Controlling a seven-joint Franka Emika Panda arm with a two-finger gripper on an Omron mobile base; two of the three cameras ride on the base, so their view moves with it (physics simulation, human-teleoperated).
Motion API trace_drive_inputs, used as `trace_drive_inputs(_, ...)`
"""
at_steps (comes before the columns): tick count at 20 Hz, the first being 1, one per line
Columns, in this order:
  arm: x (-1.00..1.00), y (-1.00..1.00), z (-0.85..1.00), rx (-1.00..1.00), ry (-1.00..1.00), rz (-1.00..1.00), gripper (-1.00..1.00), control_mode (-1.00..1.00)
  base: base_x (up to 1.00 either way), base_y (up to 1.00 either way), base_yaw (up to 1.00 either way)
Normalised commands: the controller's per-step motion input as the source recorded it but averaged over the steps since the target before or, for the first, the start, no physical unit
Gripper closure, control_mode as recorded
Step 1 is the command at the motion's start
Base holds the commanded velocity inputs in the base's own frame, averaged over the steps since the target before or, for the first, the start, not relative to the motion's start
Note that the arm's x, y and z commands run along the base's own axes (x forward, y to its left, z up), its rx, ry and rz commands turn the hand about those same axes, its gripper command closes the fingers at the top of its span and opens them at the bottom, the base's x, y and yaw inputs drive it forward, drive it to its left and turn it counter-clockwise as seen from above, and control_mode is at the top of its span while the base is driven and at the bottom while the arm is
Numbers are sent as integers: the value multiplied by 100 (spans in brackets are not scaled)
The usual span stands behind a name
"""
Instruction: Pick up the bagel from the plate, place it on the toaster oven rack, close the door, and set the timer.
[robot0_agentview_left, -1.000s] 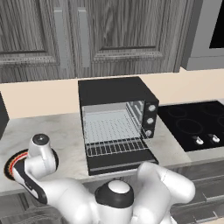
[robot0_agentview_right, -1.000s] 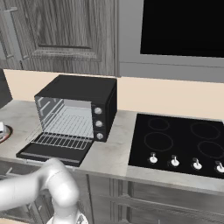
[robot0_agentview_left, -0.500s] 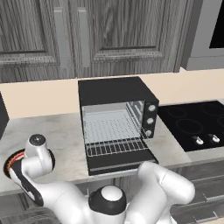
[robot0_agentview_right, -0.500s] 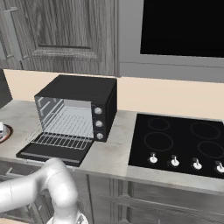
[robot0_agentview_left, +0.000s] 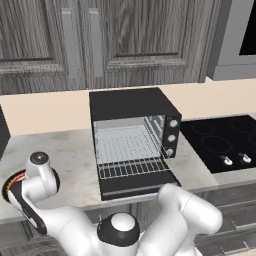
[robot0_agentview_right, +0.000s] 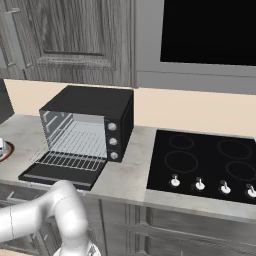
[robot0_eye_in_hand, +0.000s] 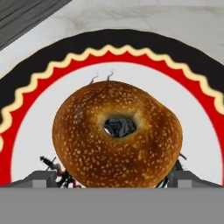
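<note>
Two dark finger tips (robot0_eye_in_hand: 39, 178) flank the golden-brown ring-shaped bagel (robot0_eye_in_hand: 117, 139), spread wide on either side of it, neither visibly pressing it. The bagel lies at the white centre of the round black-rimmed, red-ringed plate (robot0_eye_in_hand: 52, 83), near the marble counter's (robot0_agentview_left: 75, 160) left edge. Further right, the black drop-down door (robot0_agentview_left: 137, 183) lies open, with the silver wire rack (robot0_agentview_left: 131, 168) pulled out above it.

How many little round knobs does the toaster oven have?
3. They sit in a column on the toaster oven's front, right of the opening: top knob, middle knob, bottom knob. None look hidden.
</note>
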Motion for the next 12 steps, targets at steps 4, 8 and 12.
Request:
trace_drive_inputs(4,0,0,0,0,-1,-4,-100,-100,0,0,0)
trace_drive_inputs(8,0,0,0,0,-8,-9,-100,-100,0,0,0)
trace_drive_inputs(12,0,0,0,0,-8,-9,-100,-100,0,0,0)
